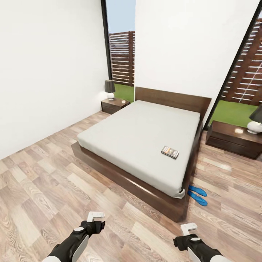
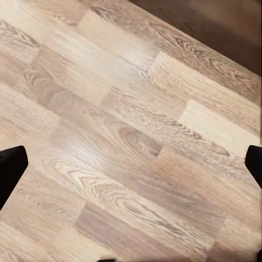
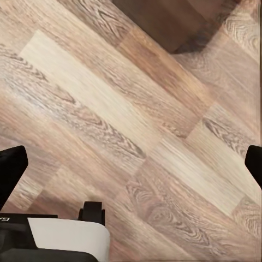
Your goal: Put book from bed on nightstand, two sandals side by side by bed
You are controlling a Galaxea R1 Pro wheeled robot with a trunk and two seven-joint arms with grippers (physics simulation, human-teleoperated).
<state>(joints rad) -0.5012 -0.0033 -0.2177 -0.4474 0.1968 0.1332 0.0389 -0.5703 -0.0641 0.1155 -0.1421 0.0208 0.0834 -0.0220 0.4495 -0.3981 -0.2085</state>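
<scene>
The book (image 1: 170,151) lies flat on the grey mattress of the bed (image 1: 138,138), near its right edge. Two blue sandals (image 1: 197,194) lie close together on the wood floor by the bed's near right corner. One nightstand (image 1: 114,104) stands left of the headboard, the other nightstand (image 1: 233,137) on the right. My left gripper (image 1: 94,221) and right gripper (image 1: 188,232) hover low over the floor in front of the bed's foot, both open and holding nothing. In the wrist views the left gripper (image 2: 131,166) and right gripper (image 3: 131,164) frame bare floorboards.
A dark-shaded lamp (image 1: 110,89) stands on the left nightstand and another lamp (image 1: 255,122) on the right one. White walls run behind and to the left, with tall windows (image 1: 122,47) onto a fence. The dark bed frame (image 3: 158,22) edges the right wrist view.
</scene>
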